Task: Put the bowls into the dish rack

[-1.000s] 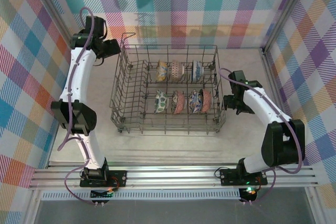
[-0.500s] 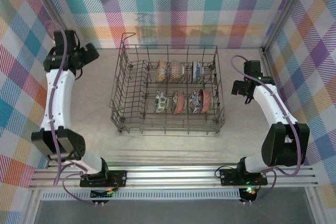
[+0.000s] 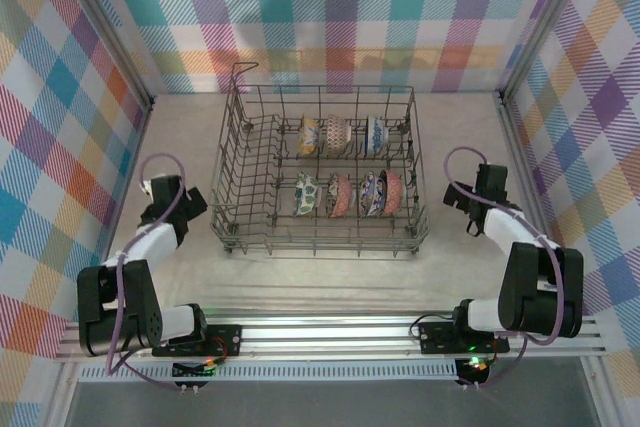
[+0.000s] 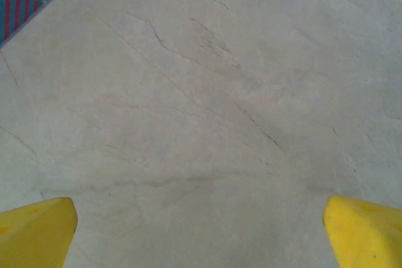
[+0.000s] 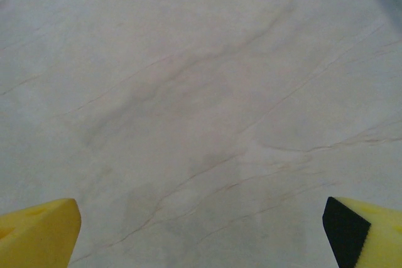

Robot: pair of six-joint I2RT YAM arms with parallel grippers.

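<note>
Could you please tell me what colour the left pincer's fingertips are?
The fingertips are bright yellow, clearest in the left wrist view.

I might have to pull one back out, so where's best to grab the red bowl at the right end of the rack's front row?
Probably its top rim, coming straight down. The red bowl stands on edge in the rack with a blue bowl close on its left, so only the upper edge looks free; pinch the thin wall, one finger each side.
</note>
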